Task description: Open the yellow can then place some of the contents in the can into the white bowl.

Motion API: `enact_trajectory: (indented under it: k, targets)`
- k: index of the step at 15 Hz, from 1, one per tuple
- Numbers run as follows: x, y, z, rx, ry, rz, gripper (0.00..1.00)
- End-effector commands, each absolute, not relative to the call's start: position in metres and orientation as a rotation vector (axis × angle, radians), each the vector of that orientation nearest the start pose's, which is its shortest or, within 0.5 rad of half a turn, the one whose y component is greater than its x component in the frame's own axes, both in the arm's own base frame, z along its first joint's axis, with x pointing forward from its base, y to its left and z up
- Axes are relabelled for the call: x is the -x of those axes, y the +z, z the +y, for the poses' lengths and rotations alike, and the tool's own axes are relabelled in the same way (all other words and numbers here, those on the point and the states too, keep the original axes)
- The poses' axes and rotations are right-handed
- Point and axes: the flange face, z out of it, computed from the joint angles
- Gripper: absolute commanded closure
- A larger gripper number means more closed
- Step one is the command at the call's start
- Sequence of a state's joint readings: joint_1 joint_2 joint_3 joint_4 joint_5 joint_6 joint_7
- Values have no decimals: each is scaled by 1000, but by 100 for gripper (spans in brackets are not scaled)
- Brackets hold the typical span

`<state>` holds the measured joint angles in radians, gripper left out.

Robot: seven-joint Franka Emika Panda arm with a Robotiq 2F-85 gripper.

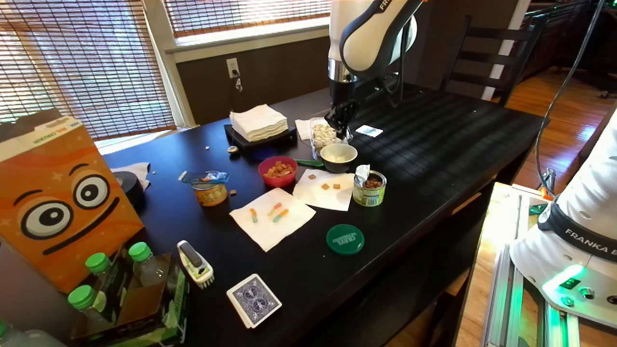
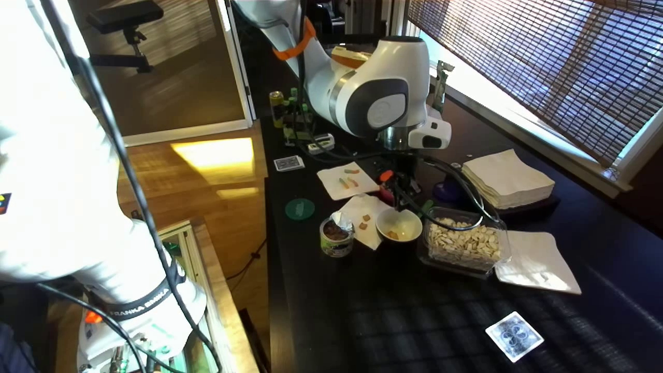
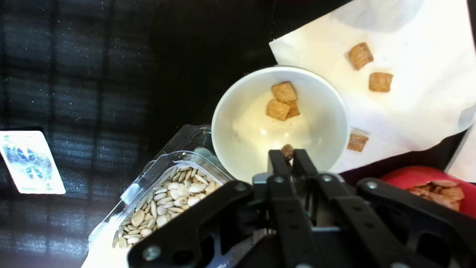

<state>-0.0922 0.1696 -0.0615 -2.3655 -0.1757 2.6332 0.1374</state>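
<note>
The yellow can (image 1: 368, 197) stands upright and open in both exterior views (image 2: 336, 247). Its foil lid is peeled up and brown contents show inside. The white bowl (image 1: 339, 161), dark outside and pale inside, stands next to it, also in an exterior view (image 2: 411, 228). In the wrist view the bowl (image 3: 327, 123) holds a few tan cereal squares (image 3: 283, 100). My gripper (image 3: 290, 155) points down over the bowl's near side. Its fingertips are shut on a small brown piece (image 3: 287, 150). How high the fingertips are over the bowl's floor is hard to tell.
A clear plastic box of seeds (image 2: 461, 268) stands close beside the bowl. A red bowl of cereal (image 1: 278, 182) and a napkin with cereal squares (image 1: 332, 197) are near. A green disc (image 1: 345, 239), a napkin stack (image 1: 260, 124) and an orange carton (image 1: 67, 193) stand farther off.
</note>
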Motion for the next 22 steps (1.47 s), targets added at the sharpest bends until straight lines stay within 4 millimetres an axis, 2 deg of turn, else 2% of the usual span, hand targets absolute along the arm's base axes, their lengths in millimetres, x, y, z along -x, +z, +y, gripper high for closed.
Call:
enact_trajectory:
  k: [1,2,7,11,19,22]
  targets:
    - [-528,253,-79,3245,-159,256,74]
    - [-529,251,-79,3246,-154,259,62]
    - [-529,253,-79,3251,-143,267,29]
    - [-511,269,-70,3246,-117,249,2]
    - [-437,302,-29,3171,240,179,0]
    - [-411,302,-14,3108,342,80,0]
